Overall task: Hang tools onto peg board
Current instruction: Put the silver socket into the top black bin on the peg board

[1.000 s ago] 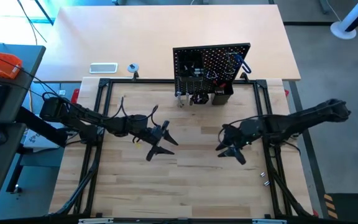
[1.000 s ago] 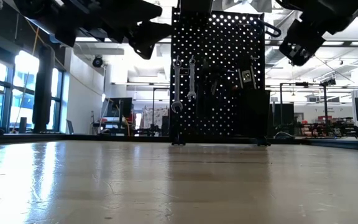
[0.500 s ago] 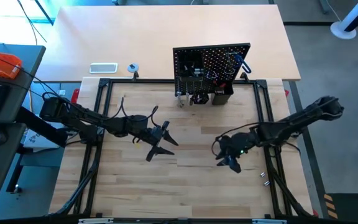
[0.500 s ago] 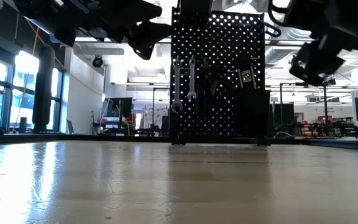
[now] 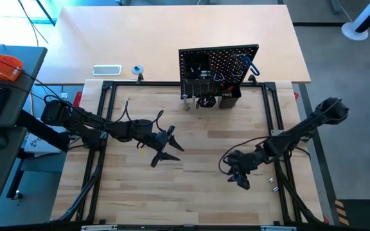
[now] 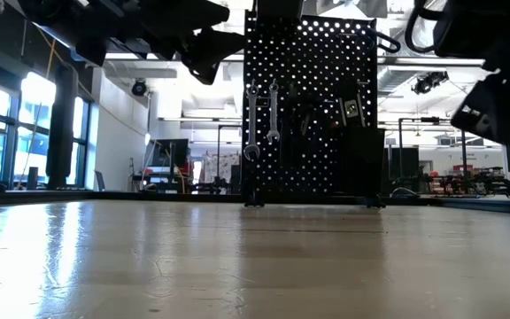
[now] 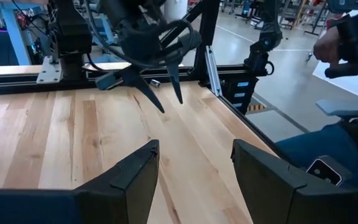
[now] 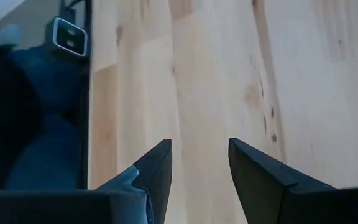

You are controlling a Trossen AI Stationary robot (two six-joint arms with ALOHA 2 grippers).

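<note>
From the high view we see the peg board [image 5: 218, 72] standing upright at upper centre of the frame, at the far edge of the table [image 5: 191, 192], with the tools [image 5: 227, 80] hung across its front. The left claw [image 5: 164, 149] hovers left of centre, fingers spread and empty; the right claw [image 5: 239, 178] sits lower right, also spread and empty. A white flat rectangle [image 5: 106, 70] and a small tape roll [image 5: 137, 70] lie at upper left.

Down in the low view, we've got the peg board [image 6: 312, 106] in the centre, two silver wrenches [image 6: 262, 120] hanging on its left part. The left claw [image 6: 211, 44] shows at upper left, the right claw [image 6: 494, 97] at upper right.

Left wrist view: its fingers [image 7: 135, 177] stand apart over bare wood, the right claw [image 7: 163, 81] facing us at upper centre, released.

Right wrist view: its fingers [image 8: 157, 168] gape over the table, holding nothing.
</note>
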